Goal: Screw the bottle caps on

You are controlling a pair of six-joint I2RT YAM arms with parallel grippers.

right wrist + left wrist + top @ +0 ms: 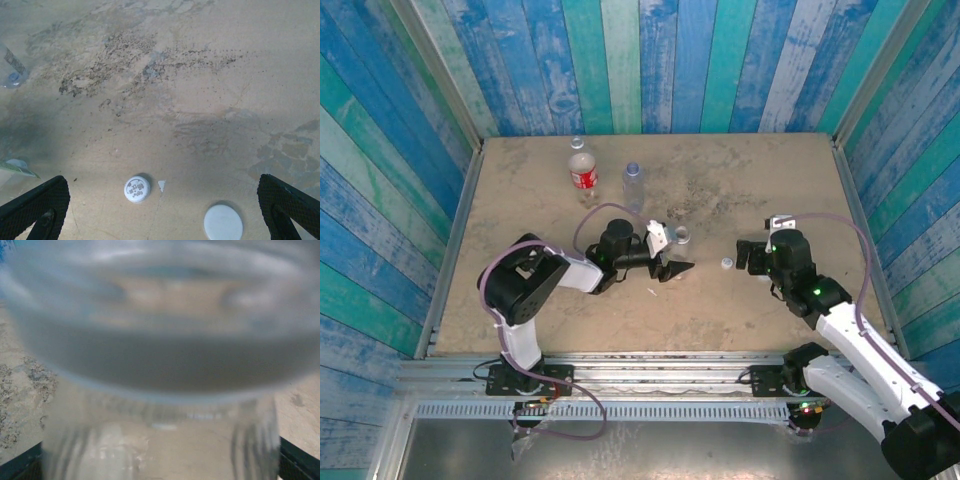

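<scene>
Blue-green plank walls (650,60) enclose the stained tabletop (750,180). Right of the red-labelled bottle (583,172), the right gripper (161,200) stands wide open, empty; the left gripper (672,252) I cannot tell.

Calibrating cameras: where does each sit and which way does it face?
Top external: above, behind the arm bases, looking down on the stained tan table; both arms show.
Left wrist: against a blurred clear plastic bottle; dark fingers at bottom corners.
Right wrist: down at a printed white round plastic cap and a plain one; right pincer open.
Shared: top view shows that bottle by left pincer.
</scene>
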